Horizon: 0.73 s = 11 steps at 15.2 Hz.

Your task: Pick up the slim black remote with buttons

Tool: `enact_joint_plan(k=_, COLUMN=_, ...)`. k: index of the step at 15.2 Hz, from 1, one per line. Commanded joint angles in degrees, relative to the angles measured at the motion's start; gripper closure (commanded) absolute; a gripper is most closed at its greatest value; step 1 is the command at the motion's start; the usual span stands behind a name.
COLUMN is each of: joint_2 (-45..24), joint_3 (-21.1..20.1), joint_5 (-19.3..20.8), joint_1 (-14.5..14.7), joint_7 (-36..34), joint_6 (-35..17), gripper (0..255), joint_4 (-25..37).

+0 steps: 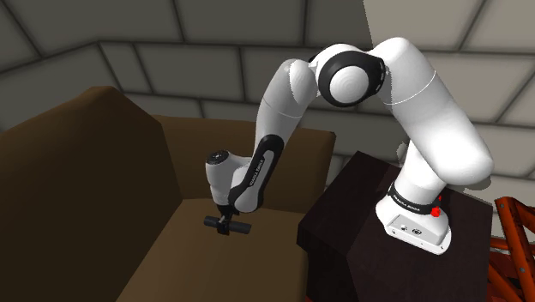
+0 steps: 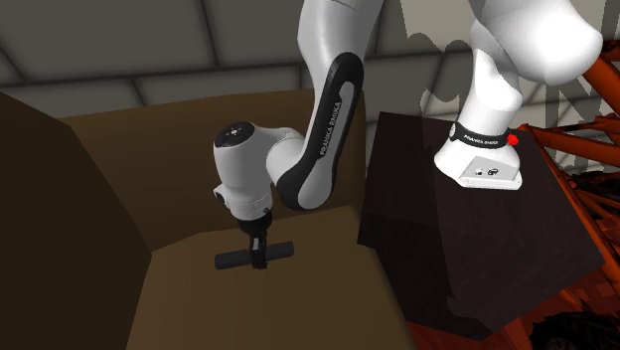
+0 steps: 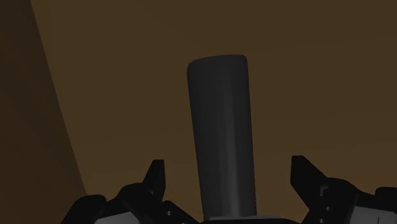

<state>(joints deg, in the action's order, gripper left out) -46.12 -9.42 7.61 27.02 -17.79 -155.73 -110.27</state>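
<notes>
The slim black remote [image 1: 226, 226] lies flat on the brown sofa seat [image 1: 171, 266], seen as a short dark bar in the shoulder view and in the second exterior view [image 2: 253, 257]. No buttons are visible on it. My gripper [image 1: 225, 219] points straight down over its middle [image 2: 256, 245]. In the wrist view the remote [image 3: 219, 114] runs away from the hand between the two fingers. The gripper [image 3: 226, 168] is open, and each black fingertip [image 3: 155, 173] stands a little clear of the remote's sides.
The sofa's tall armrest [image 1: 77, 163] rises at the shoulder view's left and its backrest [image 1: 300, 146] stands behind the arm. The dark stand [image 1: 360, 232] borders the seat on the right. An orange-red frame [image 1: 514, 249] is beyond the stand.
</notes>
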Motion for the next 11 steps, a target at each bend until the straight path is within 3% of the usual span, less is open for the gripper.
enact_joint_plan(k=1, joint_2=-0.22, joint_3=0.04, joint_5=0.03, joint_1=0.08, joint_7=-0.05, joint_6=-0.10, gripper=255, joint_4=0.15)
enact_joint_plan(k=11, joint_2=0.49, joint_3=-0.09, joint_5=-0.05, joint_1=-0.06, joint_7=0.00, joint_6=0.23, gripper=255, joint_4=-0.24)
